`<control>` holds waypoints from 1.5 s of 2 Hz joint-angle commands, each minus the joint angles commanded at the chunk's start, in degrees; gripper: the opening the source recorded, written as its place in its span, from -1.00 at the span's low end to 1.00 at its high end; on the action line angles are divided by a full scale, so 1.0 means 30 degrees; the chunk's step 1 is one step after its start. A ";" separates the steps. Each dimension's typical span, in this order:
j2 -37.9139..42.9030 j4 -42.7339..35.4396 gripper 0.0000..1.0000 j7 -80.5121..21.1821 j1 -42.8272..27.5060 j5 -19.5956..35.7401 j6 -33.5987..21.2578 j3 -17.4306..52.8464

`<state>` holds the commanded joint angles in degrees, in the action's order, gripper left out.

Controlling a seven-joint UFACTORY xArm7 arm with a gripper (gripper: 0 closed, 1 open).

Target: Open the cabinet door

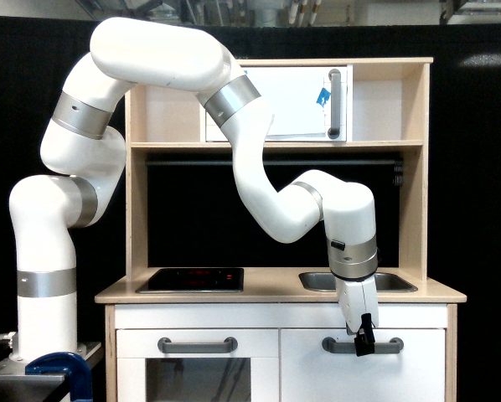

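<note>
The cabinet door [364,377] is the plain white panel at the lower right of the toy kitchen, standing closed, with a horizontal grey bar handle [390,344] near its top edge. My gripper [365,343] hangs down at a slant from the white arm and sits in front of the middle of that handle. Its black fingers overlap the bar. The view is too small and frontal to show whether the fingers are open or closed on the handle.
To the exterior view's left of the cabinet door is a white oven door with a glass window [198,377] and its own grey handle [198,344]. Above are the wooden countertop [271,292], a black hob [193,279], a metal sink [393,282], and an upper white door with blue tape [305,102].
</note>
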<state>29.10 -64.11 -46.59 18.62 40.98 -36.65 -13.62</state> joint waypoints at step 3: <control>0.1708 0.0156 1.00 0.0199 -0.0473 0.0465 0.2596 -0.1498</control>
<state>34.22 -63.64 -45.99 17.20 42.37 -28.86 -18.12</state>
